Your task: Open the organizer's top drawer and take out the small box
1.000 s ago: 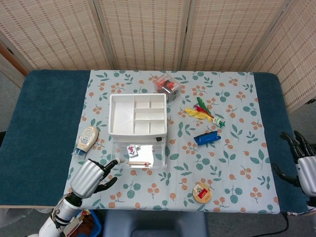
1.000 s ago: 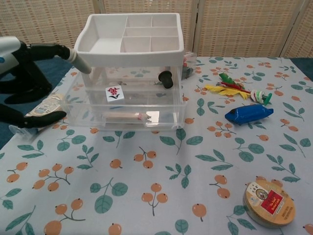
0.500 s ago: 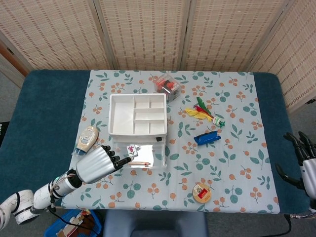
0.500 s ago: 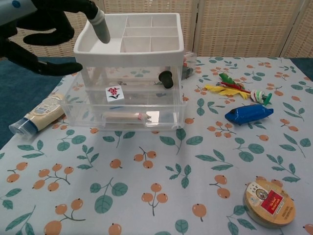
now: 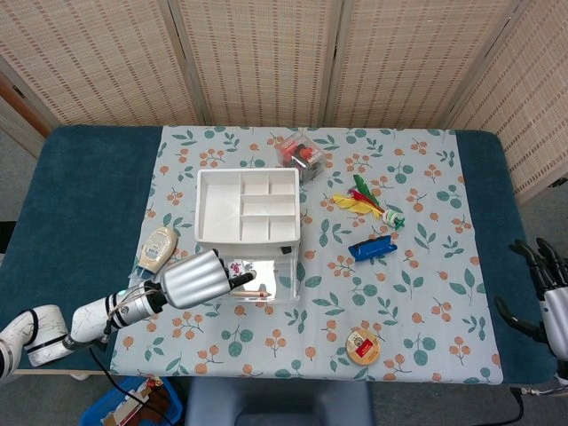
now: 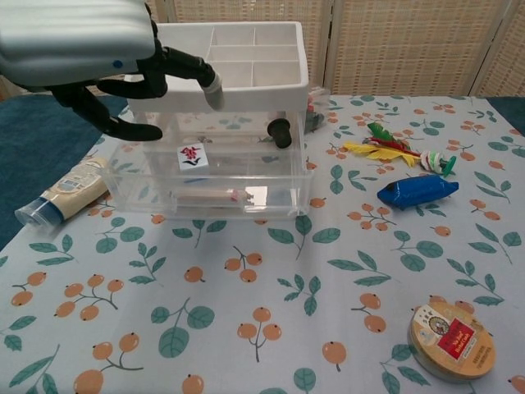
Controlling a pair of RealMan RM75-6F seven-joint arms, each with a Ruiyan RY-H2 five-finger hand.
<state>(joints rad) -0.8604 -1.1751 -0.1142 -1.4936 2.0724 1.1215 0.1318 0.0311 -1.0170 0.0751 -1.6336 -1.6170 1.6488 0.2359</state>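
Note:
The organizer stands on the flowered cloth, a white divided tray on top and a clear drawer pulled out toward me. The small box, a white tile with a red mark, lies in the open clear drawer. A pencil-like stick lies there too. My left hand hovers over the drawer's left front, fingers spread and reaching toward the box, holding nothing. My right hand hangs off the table's right edge, fingers apart and empty.
A cream tube lies left of the organizer. To its right lie a feathered shuttlecock and a blue packet. A round tin sits near the front edge. A clear container with red contents is behind the organizer.
My left hand has moved right from the table's front left, now over the open drawer near the small box. The right hand has barely moved.

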